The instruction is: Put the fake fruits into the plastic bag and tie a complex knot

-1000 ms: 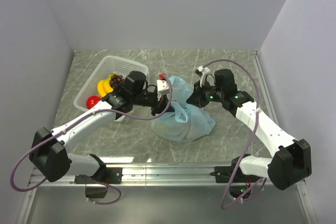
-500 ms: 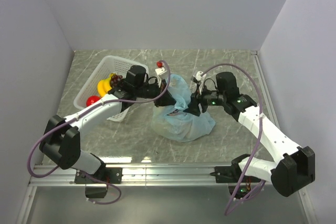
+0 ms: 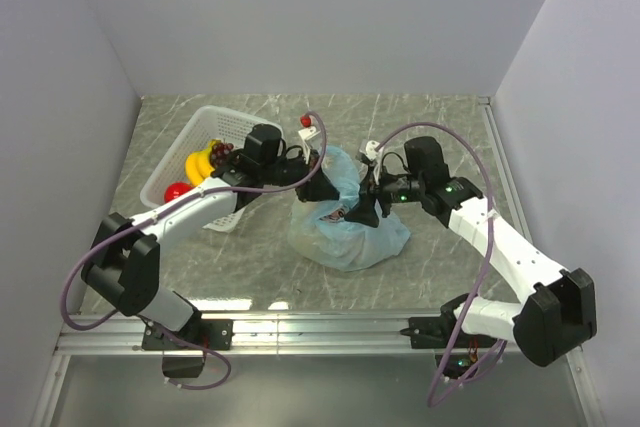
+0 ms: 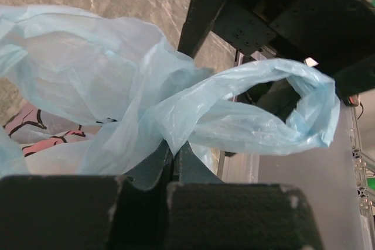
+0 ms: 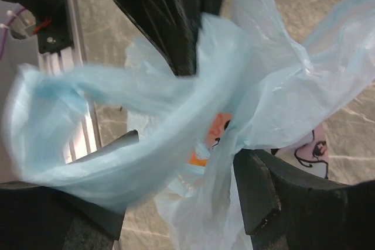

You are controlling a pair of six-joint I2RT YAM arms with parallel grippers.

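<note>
The light-blue plastic bag [image 3: 348, 235] lies mid-table between both arms. My left gripper [image 3: 322, 190] is shut on one twisted bag handle [image 4: 258, 127], pinched at its tips [image 4: 173, 153]. My right gripper [image 3: 360, 212] stands open, and the blue handle strands [image 5: 146, 139] run loosely between its fingers [image 5: 258, 194] without being clamped. An orange patch [image 5: 220, 126] shows through the bag film. Fake fruits remain in the basket: yellow bananas [image 3: 200, 162], dark grapes [image 3: 221, 151] and a red apple [image 3: 177, 190]. The handles only cross; the knot is not in view.
A white latticed basket [image 3: 215, 112] stands at the back left, beside my left arm. The metal rail [image 3: 320, 325] runs along the near table edge. Grey walls close in the left, back and right sides.
My right gripper has opened and swung left onto the top of the bag. My left gripper has shifted right over the bag and stays shut on the handle.
</note>
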